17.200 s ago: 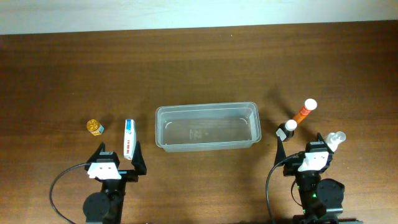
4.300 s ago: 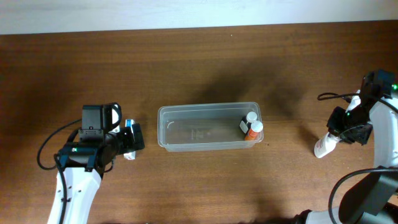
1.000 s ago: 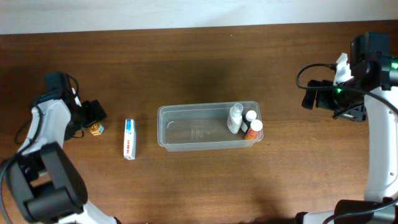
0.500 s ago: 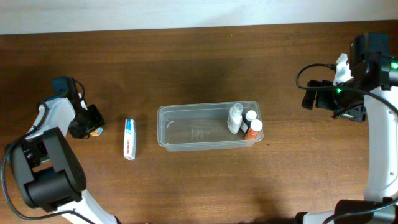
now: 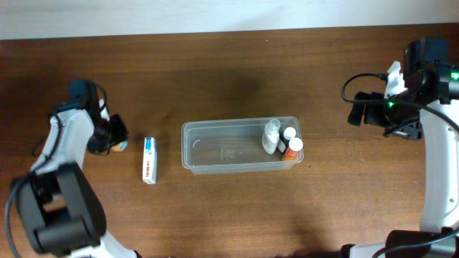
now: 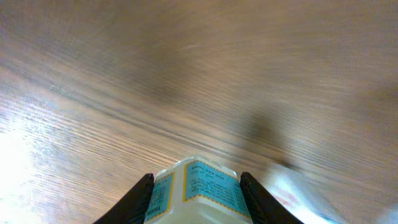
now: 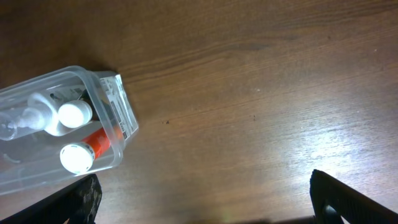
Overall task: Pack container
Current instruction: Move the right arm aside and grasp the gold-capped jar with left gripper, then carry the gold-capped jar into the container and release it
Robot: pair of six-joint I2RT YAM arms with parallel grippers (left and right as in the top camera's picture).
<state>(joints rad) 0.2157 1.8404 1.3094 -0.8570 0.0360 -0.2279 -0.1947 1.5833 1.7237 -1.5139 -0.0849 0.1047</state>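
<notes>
Bottles number three, all standing at the right end of the container (image 5: 215,147): one clear (image 5: 271,135), one dark with a white cap (image 5: 288,135), one orange with a white cap (image 5: 292,148); one container, open side up, mid-table, long axis running left to right; a label on its right end wall (image 7: 118,106) is too small to read; one white box (image 5: 148,160) lies left of it, apart, its red and blue print illegible; left gripper (image 5: 115,137) is clenched on one small pot (image 6: 199,183) whose blue label cannot be read; right gripper (image 5: 362,115) hangs spread wide, holding nothing, well right of the container.
</notes>
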